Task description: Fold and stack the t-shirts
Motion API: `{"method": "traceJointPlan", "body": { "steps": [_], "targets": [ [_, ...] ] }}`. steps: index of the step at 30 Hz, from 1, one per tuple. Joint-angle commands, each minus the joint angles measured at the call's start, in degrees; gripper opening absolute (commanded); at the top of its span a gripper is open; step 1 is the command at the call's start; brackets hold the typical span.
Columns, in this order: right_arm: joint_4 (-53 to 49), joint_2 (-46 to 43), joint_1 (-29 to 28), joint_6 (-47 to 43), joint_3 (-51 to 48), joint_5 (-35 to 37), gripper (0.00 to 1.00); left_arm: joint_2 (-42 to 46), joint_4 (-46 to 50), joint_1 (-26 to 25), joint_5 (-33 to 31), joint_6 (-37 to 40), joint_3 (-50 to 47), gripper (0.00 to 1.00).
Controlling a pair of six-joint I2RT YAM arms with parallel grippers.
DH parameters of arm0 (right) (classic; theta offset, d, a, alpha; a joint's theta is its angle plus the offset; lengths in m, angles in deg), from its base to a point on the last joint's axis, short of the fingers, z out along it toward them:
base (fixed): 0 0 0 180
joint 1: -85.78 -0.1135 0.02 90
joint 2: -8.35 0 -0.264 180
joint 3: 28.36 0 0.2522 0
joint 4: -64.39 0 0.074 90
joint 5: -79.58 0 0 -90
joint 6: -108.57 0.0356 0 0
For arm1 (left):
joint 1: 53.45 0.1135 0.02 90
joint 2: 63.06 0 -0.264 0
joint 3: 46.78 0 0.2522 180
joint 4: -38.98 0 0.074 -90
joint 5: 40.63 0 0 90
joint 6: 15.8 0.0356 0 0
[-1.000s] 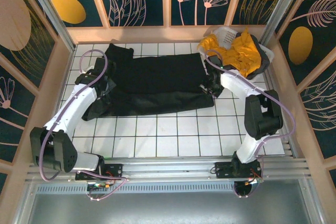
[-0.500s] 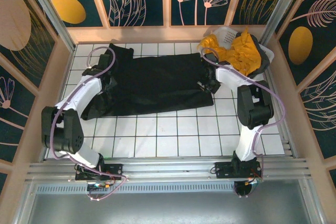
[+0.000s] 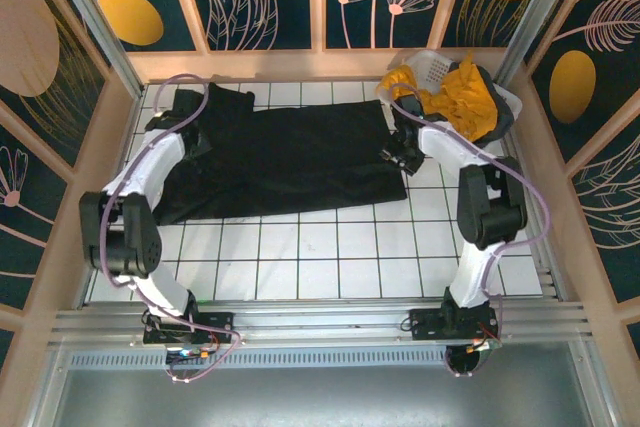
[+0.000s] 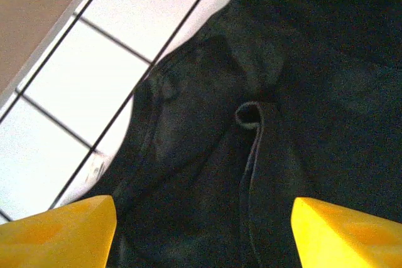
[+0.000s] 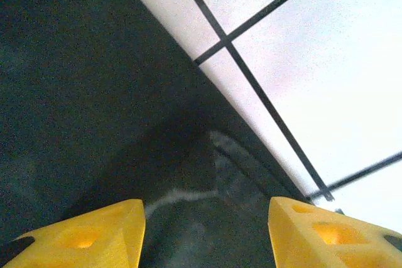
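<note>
A large black t-shirt (image 3: 285, 157) lies spread flat across the far half of the white tiled table (image 3: 320, 257). My left gripper (image 3: 187, 125) hovers over its left end, and in the left wrist view the left gripper (image 4: 201, 236) is open above wrinkled black t-shirt fabric (image 4: 207, 130), holding nothing. My right gripper (image 3: 400, 145) is at the shirt's right edge. In the right wrist view the right gripper (image 5: 207, 236) is open over a hemmed corner of the black t-shirt (image 5: 94, 80). Mustard-yellow t-shirts (image 3: 455, 97) are heaped in the far right corner.
A white lattice basket (image 3: 435, 65) sits under the yellow heap at the far right corner. Wooden walls (image 3: 320, 62) border the table at the far side and on both flanks. Bare tiles (image 3: 330, 267) run between the shirt and the arm bases.
Both grippers moved toward the far side of the table along the shirt's ends, then went from shut to open, letting go of the black fabric.
</note>
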Motion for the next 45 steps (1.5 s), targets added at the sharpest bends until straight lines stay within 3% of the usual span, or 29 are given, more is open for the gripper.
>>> {"method": "traceJointPlan", "body": {
  "steps": [1,5,12,18,22,27,34,40,45],
  "targets": [
    [2.33,-6.23,-0.86,-3.63,-5.62,-1.26,0.52,7.56,4.78,3.04,7.58,-6.08,-6.58,0.7],
    [6.34,-8.15,-1.18,-4.99,-11.82,-6.64,0.44,11.71,2.72,6.9,17.74,-10.95,-16.55,0.64],
    [8.72,-5.48,-0.98,-6.92,-13.79,-8.75,0.44,13.71,-2.52,15.89,23.11,-10.8,-23.48,0.64],
    [7.68,-1.35,0.26,-7.66,-12.96,-8.14,0.44,7.06,-4.15,16.27,21.98,-7.13,-22.87,0.64],
    [6.75,-0.15,0.97,-8.02,-12.45,-6.65,0.44,3.87,-5.33,16.27,20.63,-6.14,-21.77,0.57],
    [5.12,2.08,1.54,-8.58,-12.12,-3.47,0.44,-0.65,-4.85,16.31,11.86,-2.52,-17.07,0.36],
    [3.14,4.84,2.76,-10.05,-12.43,0.45,0.43,-7.55,-3.42,16.95,2.41,3.94,-12.68,0.34],
    [2.97,3.07,2.97,-9.83,-12.99,-0.68,0.44,-9.09,-4.77,18.05,3.36,5.41,-13.07,0.34],
    [2.12,0.76,2.8,-10.24,-12.82,0.59,0.45,1.2,-3.24,17.92,12.54,0.05,-15.69,0.39]
  ]
}}
